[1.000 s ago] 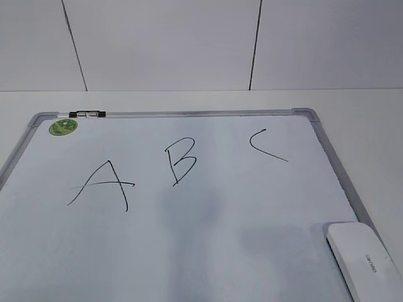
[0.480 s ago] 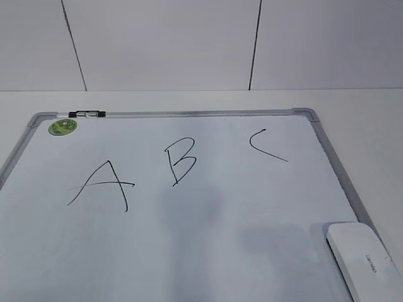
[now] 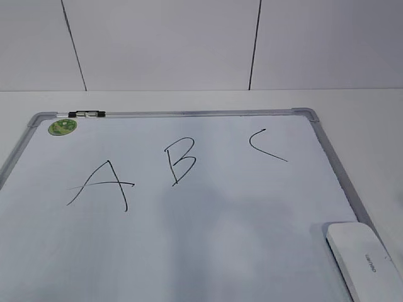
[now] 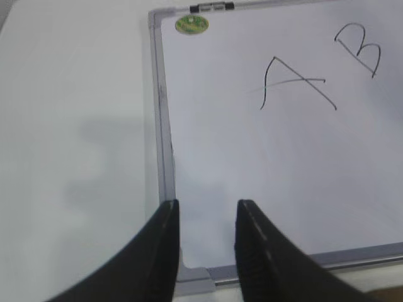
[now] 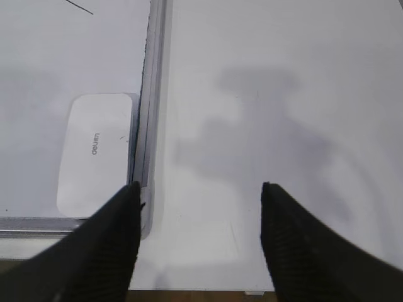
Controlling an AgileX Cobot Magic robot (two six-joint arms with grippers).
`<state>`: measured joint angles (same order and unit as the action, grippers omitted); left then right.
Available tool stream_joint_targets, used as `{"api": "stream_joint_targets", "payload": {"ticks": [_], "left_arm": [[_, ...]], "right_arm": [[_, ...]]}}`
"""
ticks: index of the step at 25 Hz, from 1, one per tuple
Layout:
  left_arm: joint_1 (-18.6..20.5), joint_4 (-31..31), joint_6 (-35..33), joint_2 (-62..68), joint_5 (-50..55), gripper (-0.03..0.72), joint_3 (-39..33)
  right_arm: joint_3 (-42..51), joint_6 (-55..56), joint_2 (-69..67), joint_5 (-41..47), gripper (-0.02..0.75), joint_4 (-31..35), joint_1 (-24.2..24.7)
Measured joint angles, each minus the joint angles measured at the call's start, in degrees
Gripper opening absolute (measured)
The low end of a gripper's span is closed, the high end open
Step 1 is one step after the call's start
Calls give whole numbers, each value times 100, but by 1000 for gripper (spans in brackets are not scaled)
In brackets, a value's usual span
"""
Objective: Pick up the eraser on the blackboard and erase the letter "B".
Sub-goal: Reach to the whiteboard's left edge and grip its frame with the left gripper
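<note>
The blackboard [image 3: 208, 233], a white board in a grey frame, lies flat on the table. The black letter "B" [image 3: 180, 160] stands between an "A" [image 3: 104, 184] and a "C" [image 3: 266, 146]. The white eraser [image 3: 362, 258] lies on the board's near right corner, against the frame. In the right wrist view, my right gripper [image 5: 200, 192] hangs open and empty over bare table, with the eraser [image 5: 94, 151] to its left beyond the frame. My left gripper [image 4: 208, 207] is open and empty above the board's near left corner, with the "B" [image 4: 360, 50] far off.
A green sticker [image 3: 63, 127] and a black-and-silver clip [image 3: 87, 114] sit at the board's far left corner. White table [image 3: 365, 126] surrounds the board, and a tiled wall [image 3: 164, 44] rises behind. Neither arm shows in the exterior view.
Only the faint shadows on the board have shifted. The eraser and the letters lie as before.
</note>
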<state>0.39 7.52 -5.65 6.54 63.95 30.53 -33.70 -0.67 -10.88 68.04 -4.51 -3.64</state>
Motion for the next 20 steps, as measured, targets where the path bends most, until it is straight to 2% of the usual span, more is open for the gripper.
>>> {"api": "stream_joint_targets", "payload": {"ticks": [4,12,20], "left_arm": [[0,0,49,1054,0,232,219],[0,-12,76,3386,86,232,1174],[0,-46,86,5461,118,232,2136]], "right_arm": [[-315,67,-845,0,498,38,0],[-918,154,-2529,290,497,412,0],[-1173,191,-3389,328,498,693,0]]}}
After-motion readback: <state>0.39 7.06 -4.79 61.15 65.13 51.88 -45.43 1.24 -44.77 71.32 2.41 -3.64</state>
